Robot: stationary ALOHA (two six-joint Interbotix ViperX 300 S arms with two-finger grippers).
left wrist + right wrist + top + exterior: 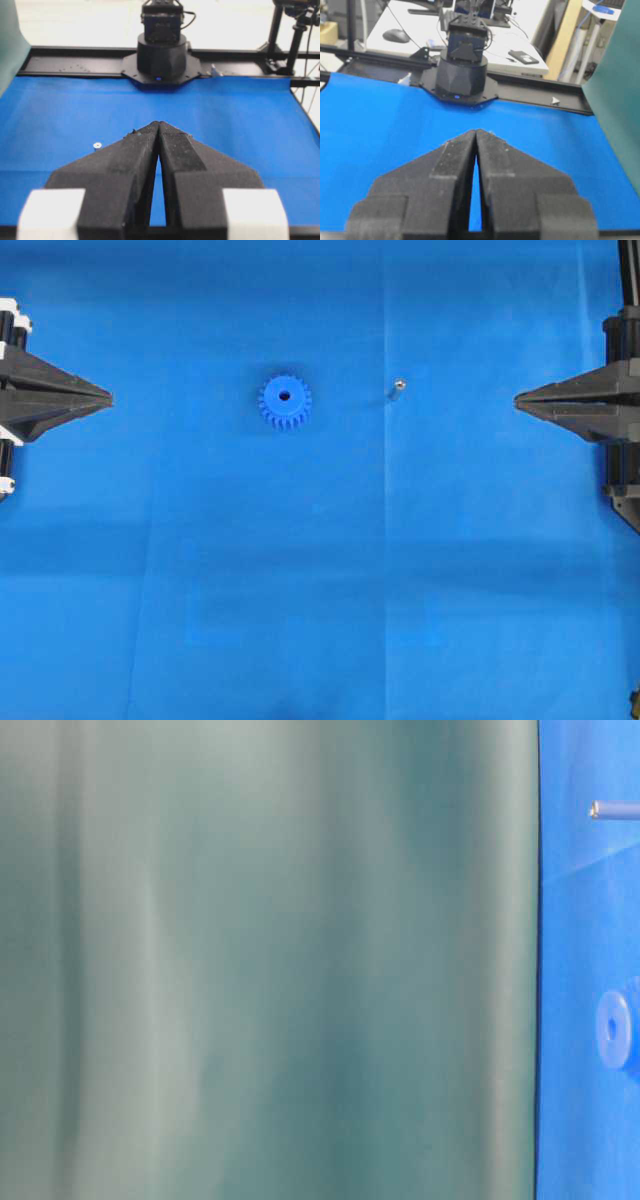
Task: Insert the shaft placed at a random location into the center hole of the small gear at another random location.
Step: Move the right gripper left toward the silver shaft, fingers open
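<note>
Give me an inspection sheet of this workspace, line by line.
Surface: blue sheet, creased, flat.
Job's things: small gear lying flat, center hole facing up and unfilled; shaft apart, to its right, nearer the right arm.
Clutter: nothing seen on the sheet.
Grippers: left gripper shut, empty, at the left edge; right gripper shut, empty, at the right edge.
Cables: black leads behind the opposite arm's base.
Surroundings: green backdrop; desk with mouse beyond.
</note>
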